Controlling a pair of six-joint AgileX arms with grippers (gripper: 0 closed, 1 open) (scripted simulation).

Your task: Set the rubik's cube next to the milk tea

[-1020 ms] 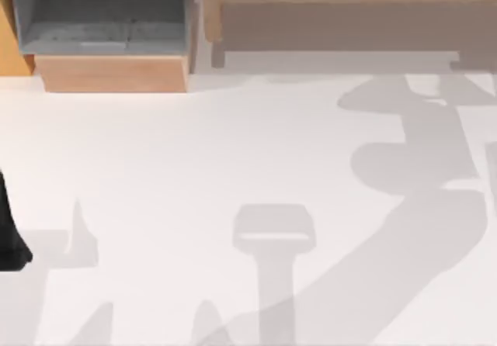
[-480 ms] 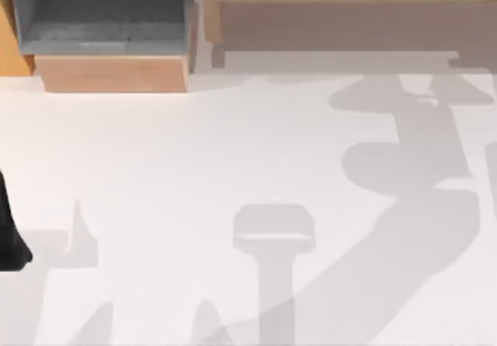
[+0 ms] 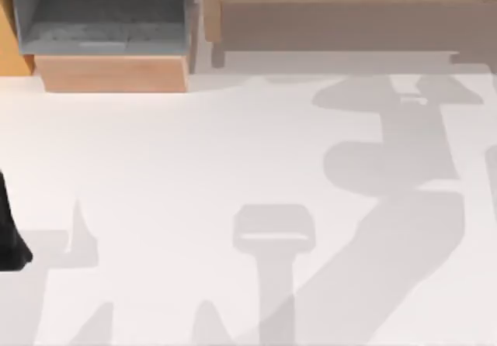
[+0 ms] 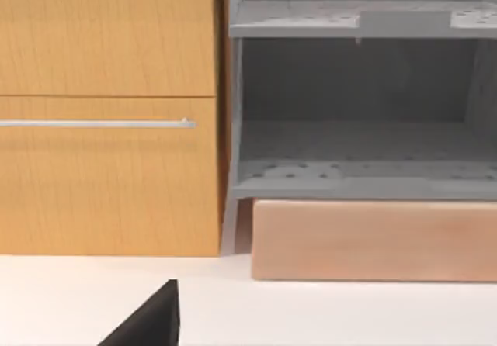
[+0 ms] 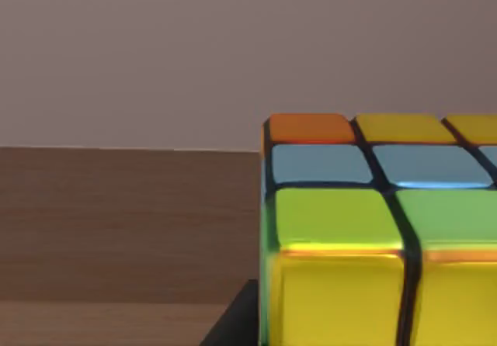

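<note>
The rubik's cube (image 5: 373, 237) sits very close in the right wrist view, with orange, yellow, blue and green tiles. It hangs in the air in front of a brown wooden panel and a plain wall. My right gripper is shut on it, and a dark finger (image 5: 237, 323) shows at its lower edge. The right arm's shadow (image 3: 388, 167) falls on the right half of the white table (image 3: 155, 167). My left arm (image 3: 9, 237) is parked at the table's left edge, and a dark tip of the left gripper (image 4: 147, 326) shows in its wrist view. The milk tea is out of view.
A grey open shelf unit (image 3: 101, 16) on a pale wooden base (image 3: 112, 73) stands at the back left, next to an orange-wood cabinet (image 4: 109, 113) with a metal handle. A long wooden bench-like unit (image 3: 349, 12) runs along the back right.
The right arm's shadow on the table has slid steadily to the left. The left arm has stayed where it was.
</note>
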